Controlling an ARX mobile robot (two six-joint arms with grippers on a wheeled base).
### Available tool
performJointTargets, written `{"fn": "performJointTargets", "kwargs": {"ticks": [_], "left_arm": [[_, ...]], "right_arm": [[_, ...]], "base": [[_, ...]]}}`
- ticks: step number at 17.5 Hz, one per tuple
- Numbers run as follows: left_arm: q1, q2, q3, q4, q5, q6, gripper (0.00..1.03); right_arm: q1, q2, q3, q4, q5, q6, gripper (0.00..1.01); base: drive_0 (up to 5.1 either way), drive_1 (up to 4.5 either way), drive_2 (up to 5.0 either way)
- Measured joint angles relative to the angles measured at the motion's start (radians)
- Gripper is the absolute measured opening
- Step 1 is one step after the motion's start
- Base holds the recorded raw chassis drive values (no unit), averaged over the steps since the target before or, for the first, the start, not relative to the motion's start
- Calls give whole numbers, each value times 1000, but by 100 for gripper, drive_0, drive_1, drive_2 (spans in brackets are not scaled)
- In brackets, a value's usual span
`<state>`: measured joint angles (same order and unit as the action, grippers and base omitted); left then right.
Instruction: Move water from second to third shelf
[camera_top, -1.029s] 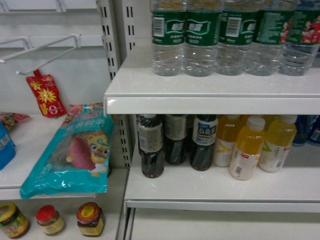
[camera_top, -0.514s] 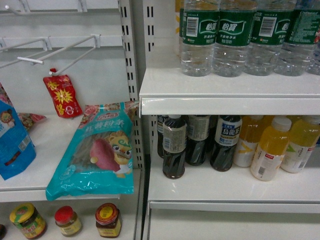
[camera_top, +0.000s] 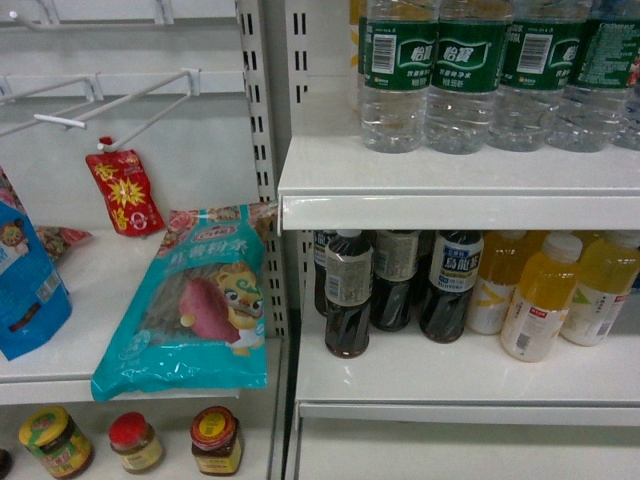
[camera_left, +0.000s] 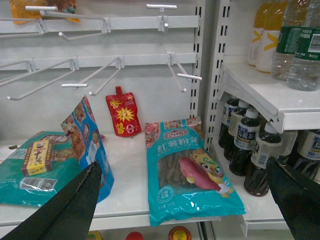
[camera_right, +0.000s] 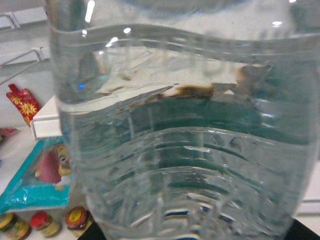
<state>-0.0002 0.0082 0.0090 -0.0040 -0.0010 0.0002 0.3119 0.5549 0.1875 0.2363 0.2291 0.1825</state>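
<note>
Water bottle (camera_right: 185, 135) filling right wrist view, sitting right at right jaws — grip itself hidden, you cannot tell. Left jaws (camera_left: 185, 200) spread apart, empty. Placement on third shelf pending.

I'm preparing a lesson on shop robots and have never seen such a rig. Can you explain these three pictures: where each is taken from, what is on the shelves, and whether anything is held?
A wheeled robot with two arms faces shop shelving. The head camera shows green-labelled water bottles on a white shelf, dark drink bottles and yellow ones below, and a teal snack bag to the left. The left wrist camera looks past its open left gripper, which holds nothing. The right wrist camera is filled by a clear water bottle very close; whether the right gripper grips it cannot be seen.
</note>
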Motion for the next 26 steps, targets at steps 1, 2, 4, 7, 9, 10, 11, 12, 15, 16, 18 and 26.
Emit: {"fn": "performJointTargets", "kwargs": {"ticks": [1, 2, 4, 7, 9, 10, 11, 12, 15, 16, 18, 26], "left_arm": [[0, 0, 0, 0, 0, 0, 98], [0, 0, 0, 0, 0, 0, 98], [0, 0, 0, 0, 0, 0, 98], [0, 0, 0, 0, 0, 0, 98], [0, 0, 0, 0, 0, 0, 98], [0, 0, 0, 0, 0, 0, 98], [0, 0, 0, 0, 0, 0, 98], [0, 0, 0, 0, 0, 0, 98], [0, 0, 0, 0, 0, 0, 98], [0, 0, 0, 0, 0, 0, 98], [0, 0, 0, 0, 0, 0, 98], [0, 0, 0, 0, 0, 0, 98]], "right_arm": [[-23, 54, 9, 72, -25, -41, 42], [-35, 92, 23, 100, -37, -60, 42], [-60, 182, 51, 170, -64, -93, 42], [-93, 341, 113, 284, -109, -116, 42], [-118, 454, 171, 338, -144, -119, 42], [-126, 512, 203, 357, -153, -120, 42], [-133, 566, 236, 370, -164, -120, 42], [-144, 640, 284, 378, -178, -120, 42], [-157, 793, 399, 396, -188, -121, 42], [-163, 835, 433, 412, -189, -129, 42], [-164, 885, 491, 411, -199, -132, 42], [-170, 1102, 762, 316, -183, -89, 42]], "base": [[0, 0, 0], [0, 0, 0], [0, 0, 0], [0, 0, 0], [0, 0, 0], [0, 0, 0], [0, 0, 0], [0, 0, 0], [0, 0, 0], [0, 0, 0], [0, 0, 0], [0, 0, 0]]}}
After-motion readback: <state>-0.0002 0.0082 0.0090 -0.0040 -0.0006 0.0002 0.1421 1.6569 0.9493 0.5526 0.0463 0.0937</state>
